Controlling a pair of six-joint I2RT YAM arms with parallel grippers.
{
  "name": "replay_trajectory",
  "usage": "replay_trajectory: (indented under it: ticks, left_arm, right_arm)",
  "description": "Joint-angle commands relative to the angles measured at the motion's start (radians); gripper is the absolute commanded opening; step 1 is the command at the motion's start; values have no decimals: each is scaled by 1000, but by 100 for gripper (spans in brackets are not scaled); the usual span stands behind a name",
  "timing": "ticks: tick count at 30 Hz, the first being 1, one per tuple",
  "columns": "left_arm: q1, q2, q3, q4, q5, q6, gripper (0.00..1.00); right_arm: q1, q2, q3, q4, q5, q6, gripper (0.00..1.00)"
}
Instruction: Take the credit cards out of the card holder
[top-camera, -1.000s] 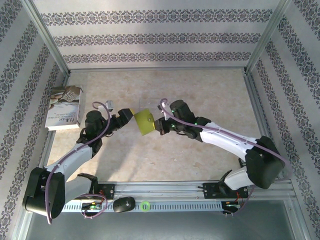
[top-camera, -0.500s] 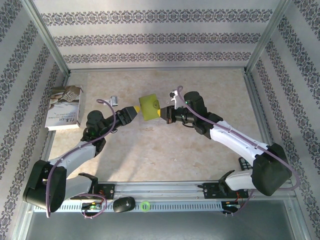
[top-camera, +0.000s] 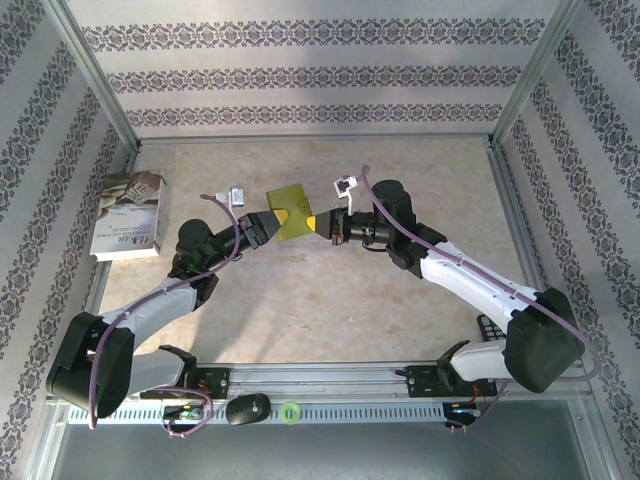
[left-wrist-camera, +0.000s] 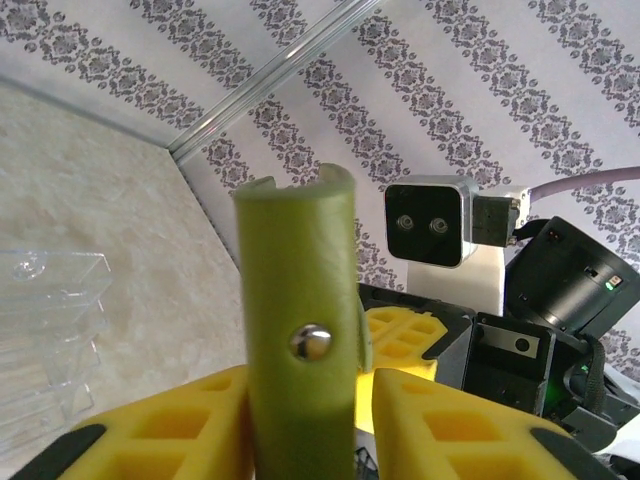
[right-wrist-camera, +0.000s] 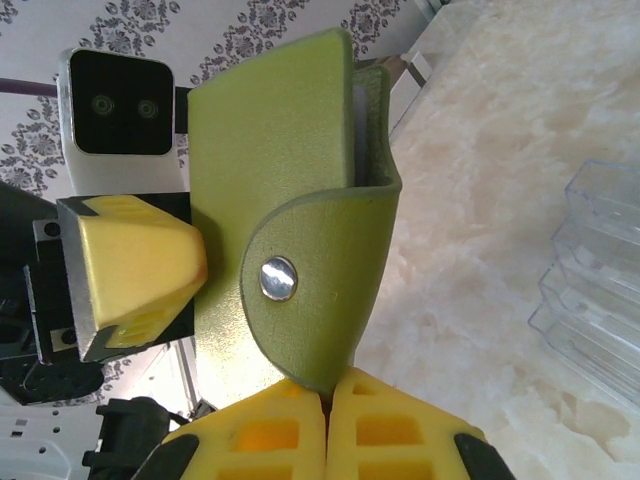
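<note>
The yellow-green, leather-like card holder hung folded shut above the marbled beige counter, between the two arms. The left jaws were closing on its smooth flat sides with yellow ribbed pads. The right jaws were pinched together on the tip of the rounded flap, just below its shiny metal snap.

card holder: matt yellow-green, leather-like, smooth with fine grain. snap stud: polished metal, bright glint. left gripper, fingers: matt yellow plastic, moulded recessed cells. worktop: smooth, marble-look, faint sheen. tray: clear glossy plastic.
</note>
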Motion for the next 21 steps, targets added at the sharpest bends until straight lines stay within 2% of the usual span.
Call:
replay_trajectory:
  ticks: [1, 3, 4, 7, 9, 10, 15, 21]
  left_arm:
    - [-30, -3, 45, 41, 26, 19, 28]
    - [-38, -10, 61, -15, 16, 37, 19]
    - [-45, -14, 70, -45, 10, 50, 15]
    - [-68, -49, 93, -179, -36, 113, 6]
    - [-87, -83, 101, -282, -98, 156, 0]
    - [-95, -94, 107, -316, -128, 173, 0]
    - [-133, -137, 120, -454, -259, 223, 0]
    - [-204, -147, 173, -574, -368, 298, 0]
  right_arm:
    - [-7, 17, 27, 37, -27, 21, 0]
    - [-7, 24, 44, -9, -9, 14, 0]
    - [-7, 23, 52, -35, 7, 8, 5]
    - [-9, 7, 62, -113, 96, -7, 30]
    - [-10, -18, 67, -171, 180, -21, 39]
    - [-8, -30, 68, -193, 217, -29, 42]
    - [17, -105, 63, -259, 418, -50, 49]
    - [104, -107, 119, -272, 527, -98, 51]
